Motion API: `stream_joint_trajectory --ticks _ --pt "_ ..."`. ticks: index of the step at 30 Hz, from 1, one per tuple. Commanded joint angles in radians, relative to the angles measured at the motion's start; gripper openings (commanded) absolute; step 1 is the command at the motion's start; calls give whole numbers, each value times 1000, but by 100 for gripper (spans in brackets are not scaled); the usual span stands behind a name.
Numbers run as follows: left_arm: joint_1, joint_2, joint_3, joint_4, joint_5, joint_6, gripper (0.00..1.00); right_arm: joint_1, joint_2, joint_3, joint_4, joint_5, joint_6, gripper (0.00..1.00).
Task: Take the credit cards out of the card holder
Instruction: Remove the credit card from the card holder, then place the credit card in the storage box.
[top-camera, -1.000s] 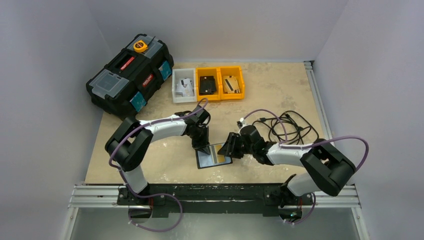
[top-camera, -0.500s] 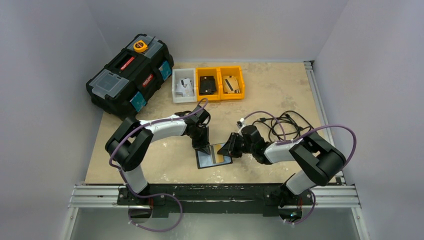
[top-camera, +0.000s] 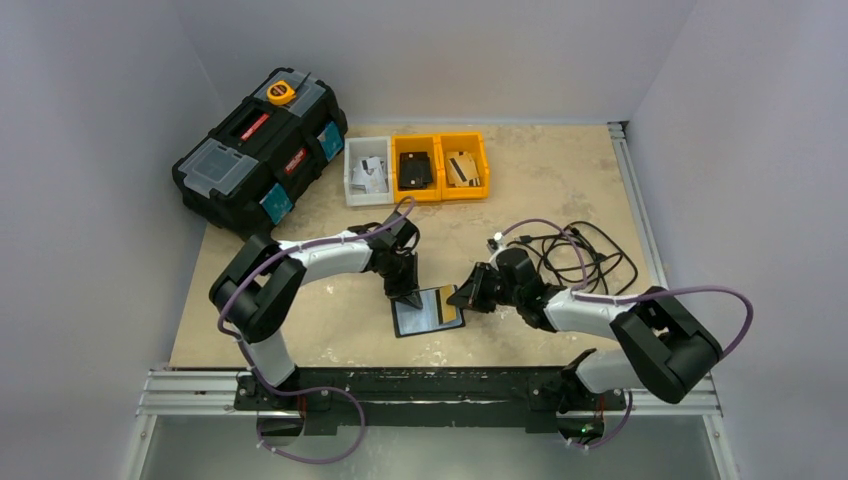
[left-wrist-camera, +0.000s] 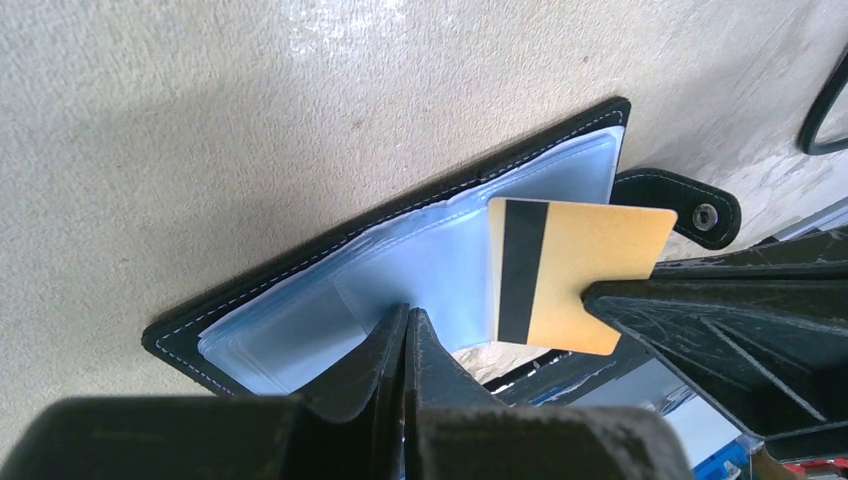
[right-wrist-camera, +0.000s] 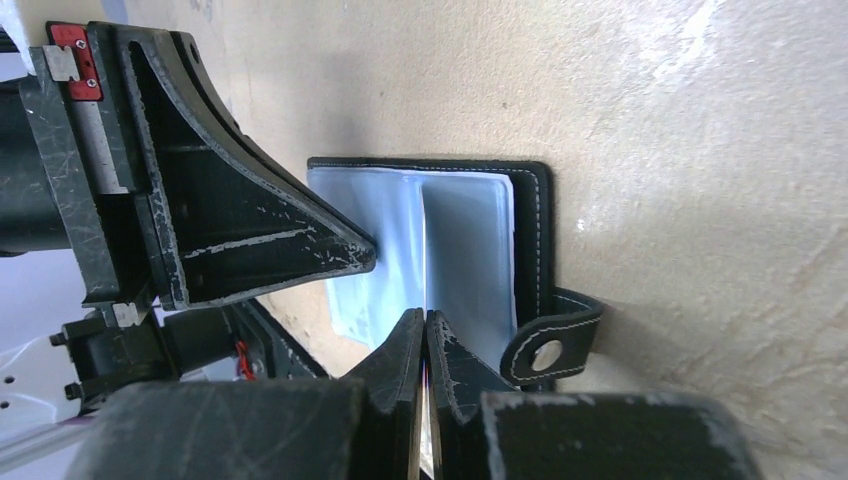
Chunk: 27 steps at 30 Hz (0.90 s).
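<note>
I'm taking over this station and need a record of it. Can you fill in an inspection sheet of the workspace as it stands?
Surface: beige speckled tabletop, no spills seen.
Job's things: small black leather-like card holder lies open, clear sleeves up; gold plastic card with black stripe mostly drawn out.
Clutter: large black toolbox; white bin and two orange bins holding small items.
Grippers: left pincer shut, tips on the sleeves; right pincer shut on the card.
Cables: black tangled cable right of the work; purple robot leads.
Surroundings: plain pale walls; metal rail at near edge.
</note>
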Motion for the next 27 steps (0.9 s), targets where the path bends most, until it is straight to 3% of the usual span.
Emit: stream_joint_trajectory --ticks 1,12,16,20,23,27 --pt "5 30 -54 -40 -99 31 0 -10 -65 19 -101 55 -47 0" --pt "4 -75 -2 -53 -72 52 0 -10 -176 106 -241 73 -71 0" --pt "5 -170 26 -89 -99 64 23 -12 -185 150 -283 89 -84 0" --pt "9 -267 29 -131 -121 70 60 -16 -182 202 -325 110 -107 0" --pt "11 -334 29 -182 -160 81 80 -27 -176 246 -354 130 -125 0" --pt "16 -426 33 -252 -212 103 87 -75 -154 314 -396 146 -167 0"
